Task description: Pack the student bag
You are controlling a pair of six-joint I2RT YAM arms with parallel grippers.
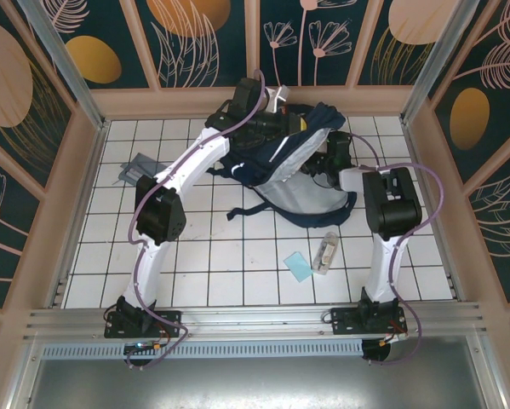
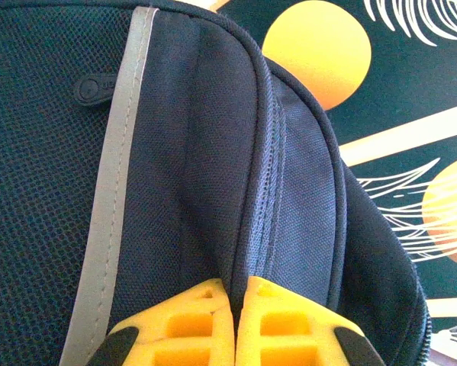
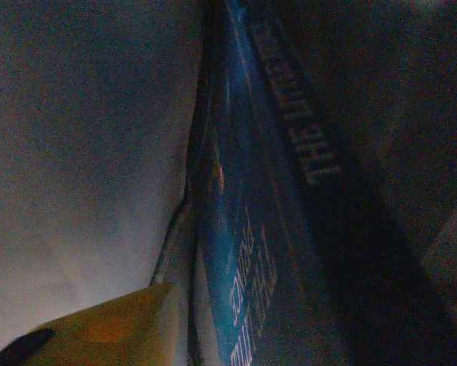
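Note:
The student bag, navy with white stripes and a pale grey lining, lies at the back middle of the table. My left gripper is shut on a fold of its navy fabric beside a grey stripe, at the bag's top edge. My right gripper reaches into the bag from the right. Inside it is dark. A blue book with pale lettering stands edge-on against the grey lining. One yellow finger lies just left of the book; the other finger is hidden.
A light-blue card and a clear pencil case lie on the white tiles in front of the bag. A flat grey pouch sits at the left. Dark straps trail from the bag towards the front.

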